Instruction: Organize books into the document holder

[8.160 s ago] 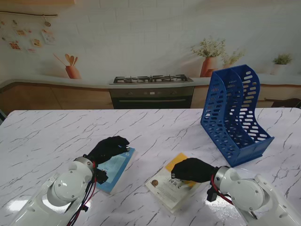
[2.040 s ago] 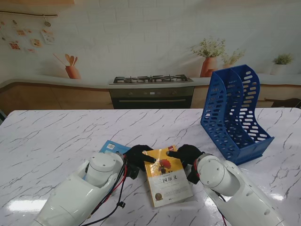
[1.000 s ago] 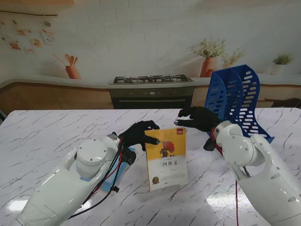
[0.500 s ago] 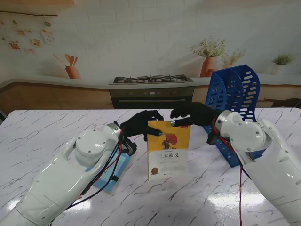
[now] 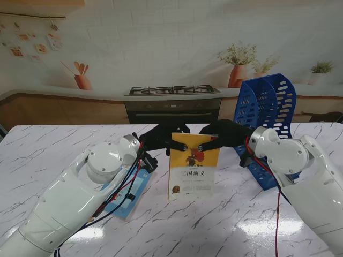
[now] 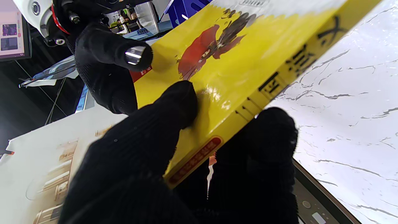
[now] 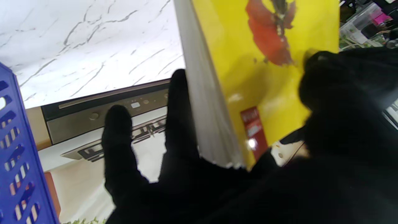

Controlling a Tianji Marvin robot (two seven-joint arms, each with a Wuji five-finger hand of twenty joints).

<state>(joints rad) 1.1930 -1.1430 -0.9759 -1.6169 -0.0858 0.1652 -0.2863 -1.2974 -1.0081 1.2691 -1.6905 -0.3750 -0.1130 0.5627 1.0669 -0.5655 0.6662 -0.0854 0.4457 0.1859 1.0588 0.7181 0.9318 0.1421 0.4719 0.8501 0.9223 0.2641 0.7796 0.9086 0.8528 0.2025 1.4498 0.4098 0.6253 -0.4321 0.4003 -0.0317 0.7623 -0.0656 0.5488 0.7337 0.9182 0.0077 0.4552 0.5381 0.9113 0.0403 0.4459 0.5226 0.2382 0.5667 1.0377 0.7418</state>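
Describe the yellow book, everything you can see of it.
The yellow book is a glossy paperback with a red and black figure, black Chinese title characters and a small red label on its cover. It stands upright at mid table, cover facing me, with the left hand and right hand pinching its upper part. The blue document holder stands to its right.

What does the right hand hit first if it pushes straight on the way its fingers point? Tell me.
Probably the left hand: the right hand points leftward across the upright yellow paperback book both hold; depth is unclear.

The yellow book [image 5: 193, 168] cover reads, apparently, 三国演义; its red label's print is illegible.
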